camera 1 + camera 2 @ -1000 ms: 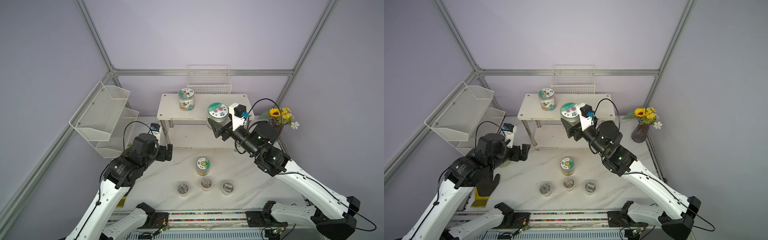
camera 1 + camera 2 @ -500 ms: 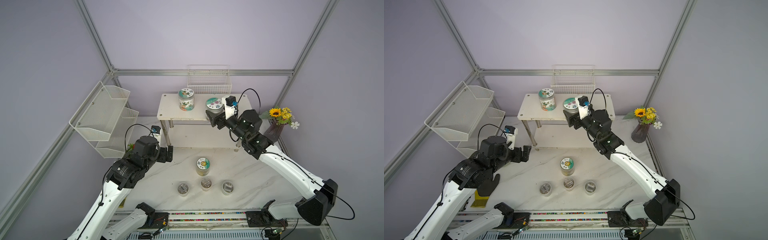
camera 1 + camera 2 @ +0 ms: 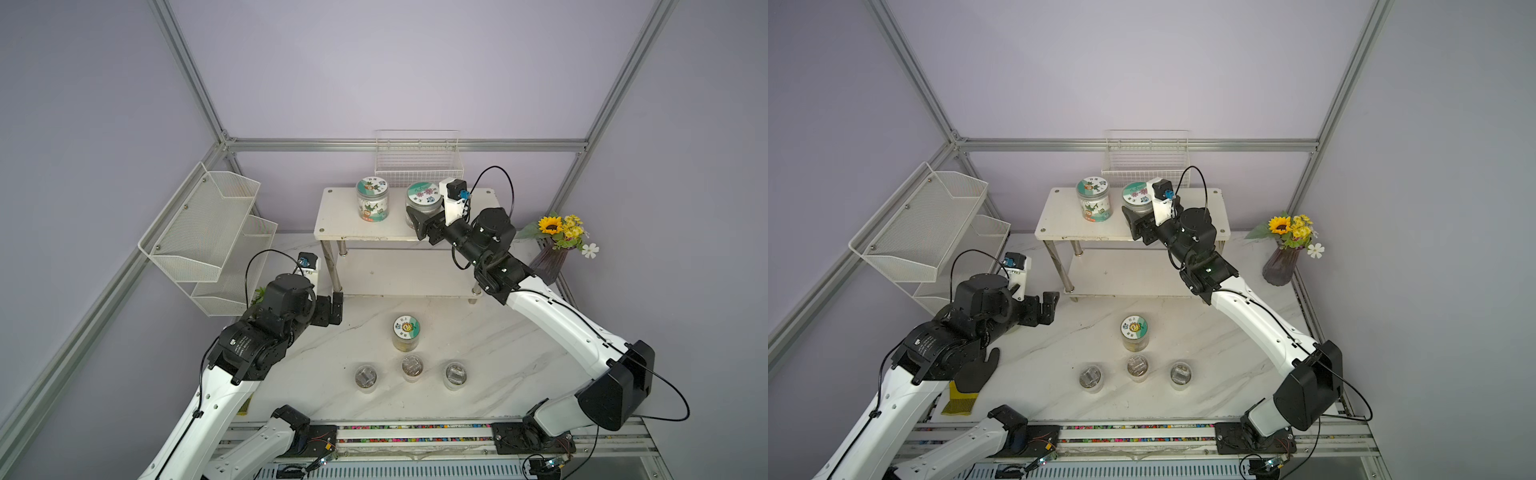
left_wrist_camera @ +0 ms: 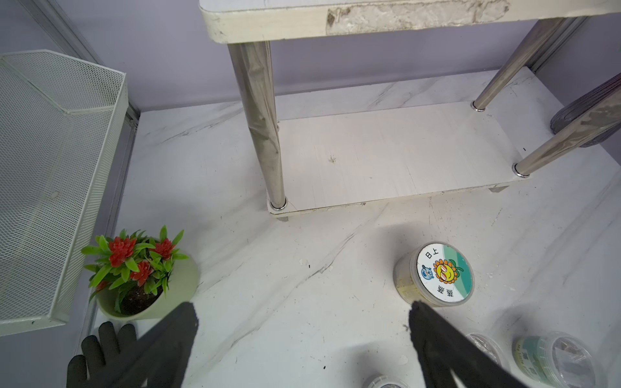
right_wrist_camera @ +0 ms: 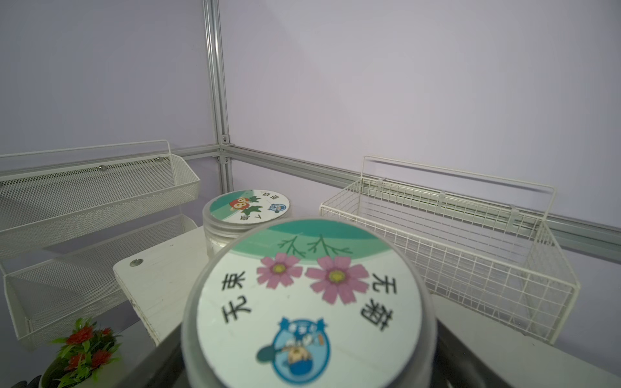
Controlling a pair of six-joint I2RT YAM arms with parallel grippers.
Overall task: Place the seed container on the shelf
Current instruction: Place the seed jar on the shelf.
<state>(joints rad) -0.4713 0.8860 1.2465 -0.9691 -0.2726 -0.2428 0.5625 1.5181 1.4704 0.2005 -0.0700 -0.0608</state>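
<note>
Your right gripper point(image 3: 420, 212) pinches the pink-flower seed container point(image 3: 423, 194) at the top board of the shelf point(image 3: 345, 220), just beside another lidded jar point(image 3: 372, 201); your left gripper point(image 4: 302, 309) hangs spread over the surface point(image 3: 498, 332).

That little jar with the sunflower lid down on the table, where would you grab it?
Grip the sunflower jar around its round wall below the lid, coming level from the left gripper side. It stands upright, table bare there; three small cups crowd its near side.
</note>
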